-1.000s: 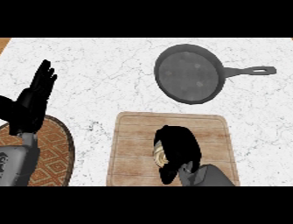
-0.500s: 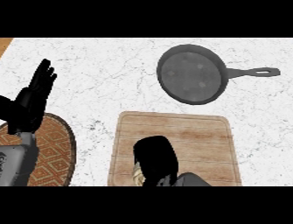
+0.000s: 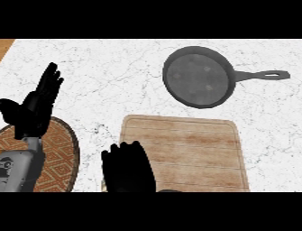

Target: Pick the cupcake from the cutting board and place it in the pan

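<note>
The right robot hand (image 3: pixel 129 168) is sliding back toward the cutting board's (image 3: pixel 192 146) near-left corner, fingers curled; the cupcake is held in it, just a sliver showing at the hand's lower left edge. Pan (image 3: pixel 199 76) is sitting beyond, handle pointing right. Left robot hand (image 3: pixel 33 107) is resting open.

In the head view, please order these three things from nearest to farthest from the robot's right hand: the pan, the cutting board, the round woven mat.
From the right hand, at the lower edge:
1. cutting board: the hand lies over its lower left corner.
2. round woven mat: to the hand's left, under the left forearm.
3. pan: farthest, up and to the right on the counter.
</note>
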